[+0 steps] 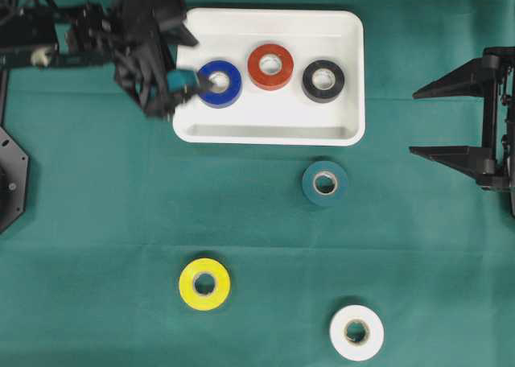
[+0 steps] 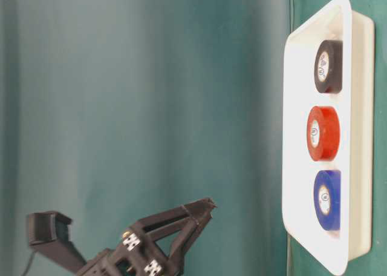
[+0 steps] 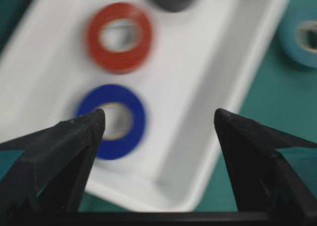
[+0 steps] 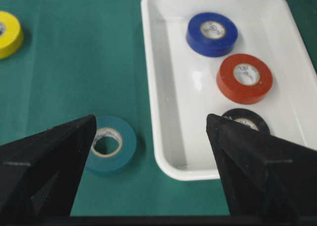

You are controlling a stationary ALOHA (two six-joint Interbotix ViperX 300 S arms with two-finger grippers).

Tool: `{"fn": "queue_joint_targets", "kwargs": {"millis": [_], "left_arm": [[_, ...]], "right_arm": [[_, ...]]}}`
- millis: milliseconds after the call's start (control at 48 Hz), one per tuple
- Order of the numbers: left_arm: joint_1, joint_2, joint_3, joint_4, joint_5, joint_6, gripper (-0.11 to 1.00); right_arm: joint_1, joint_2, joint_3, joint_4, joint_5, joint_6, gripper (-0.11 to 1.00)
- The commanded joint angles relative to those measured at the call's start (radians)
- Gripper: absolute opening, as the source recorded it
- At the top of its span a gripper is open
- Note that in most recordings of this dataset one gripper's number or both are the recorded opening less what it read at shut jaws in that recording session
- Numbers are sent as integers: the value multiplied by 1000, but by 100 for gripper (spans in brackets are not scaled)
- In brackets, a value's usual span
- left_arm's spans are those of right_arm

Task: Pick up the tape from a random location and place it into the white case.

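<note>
Overhead: the left gripper [image 1: 181,84] hovers jaws apart and empty at the white case's [image 1: 269,134] left edge, the blue tape [image 1: 220,83] just beyond its tips. The right gripper [image 1: 414,121] gapes too, the teal tape [image 1: 325,183] nearest it. Right wrist view: core labels too small to read.

White case [image 1: 354,77], green cloth [image 1: 96,222]
</note>
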Motion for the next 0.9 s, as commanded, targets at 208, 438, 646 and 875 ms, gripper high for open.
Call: {"fn": "queue_joint_targets", "kwargs": {"millis": [208,438,646,875], "left_arm": [[-219,-66,-12,3,-17,-2,87],[-245,-74,-3,5,-26,5,87],[-244,-95,5,5,-28,9,87],[-244,-172,26,5,-61,20,87]], "right_arm": [[-2,2,-26,-2,-5,5,87],[-2,0,-26,-2,-3,5,87],[-2,2,-29,-2,-3,6,87],[-2,-9,-44,-2,5,0,87]]}}
